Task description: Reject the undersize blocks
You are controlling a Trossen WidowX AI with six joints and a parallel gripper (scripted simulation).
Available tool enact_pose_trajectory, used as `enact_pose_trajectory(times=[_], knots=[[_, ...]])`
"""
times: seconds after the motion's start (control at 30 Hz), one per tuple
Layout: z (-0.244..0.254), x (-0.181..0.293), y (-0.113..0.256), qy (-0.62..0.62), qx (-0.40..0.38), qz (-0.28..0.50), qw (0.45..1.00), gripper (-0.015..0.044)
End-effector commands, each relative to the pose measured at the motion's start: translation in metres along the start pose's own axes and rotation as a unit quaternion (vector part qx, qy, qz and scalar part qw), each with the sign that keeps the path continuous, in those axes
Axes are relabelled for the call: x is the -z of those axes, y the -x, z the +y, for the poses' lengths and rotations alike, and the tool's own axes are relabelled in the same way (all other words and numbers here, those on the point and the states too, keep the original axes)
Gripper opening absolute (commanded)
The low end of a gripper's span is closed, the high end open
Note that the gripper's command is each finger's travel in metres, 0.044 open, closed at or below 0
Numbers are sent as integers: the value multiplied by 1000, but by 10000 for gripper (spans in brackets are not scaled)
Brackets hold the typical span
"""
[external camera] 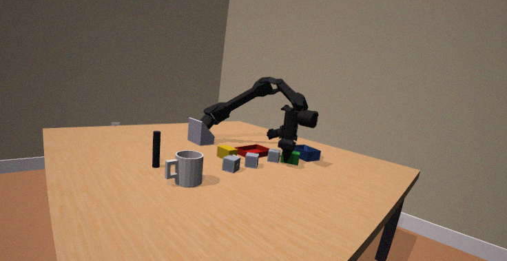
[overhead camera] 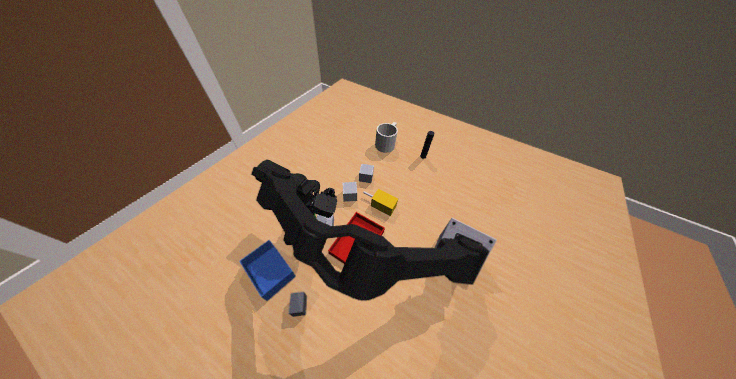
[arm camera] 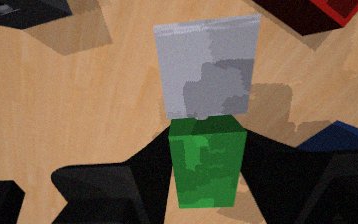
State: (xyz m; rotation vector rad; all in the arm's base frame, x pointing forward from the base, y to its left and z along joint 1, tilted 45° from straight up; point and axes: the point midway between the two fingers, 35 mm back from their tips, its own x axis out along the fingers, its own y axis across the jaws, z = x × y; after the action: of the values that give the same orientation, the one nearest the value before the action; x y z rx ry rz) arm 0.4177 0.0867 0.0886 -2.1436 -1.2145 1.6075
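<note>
Gripper (overhead camera: 317, 215) (external camera: 287, 157) (arm camera: 198, 127) fingers clamp the green GO gauge (overhead camera: 315, 216) (external camera: 293, 158) (arm camera: 207, 170) by its handle. At twelve o'clock from that handle in the wrist view sits a steel block (overhead camera: 326, 219) (external camera: 273, 155) (arm camera: 207, 70), its near face against or just beside it. From above, two other blocks (overhead camera: 349, 192) (external camera: 251, 160) lie toward one o'clock from this one, the red tray (overhead camera: 381, 231) (external camera: 253, 155) (arm camera: 325, 17) toward four.

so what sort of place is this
Perhaps a workbench for checking parts: a robot arm's gripper holds a green gauge against a steel block, with a red tray nearby.
</note>
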Motion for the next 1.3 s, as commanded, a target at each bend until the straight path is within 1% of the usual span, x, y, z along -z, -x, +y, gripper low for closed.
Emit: enact_pose_trajectory(times=[0.0,0.37,1.27], knots=[[0,-1,3,3,-2,5,1000,0],[0,-6,3,3,-2,5,1000,0],[0,6,3,3,-2,5,1000,0]])
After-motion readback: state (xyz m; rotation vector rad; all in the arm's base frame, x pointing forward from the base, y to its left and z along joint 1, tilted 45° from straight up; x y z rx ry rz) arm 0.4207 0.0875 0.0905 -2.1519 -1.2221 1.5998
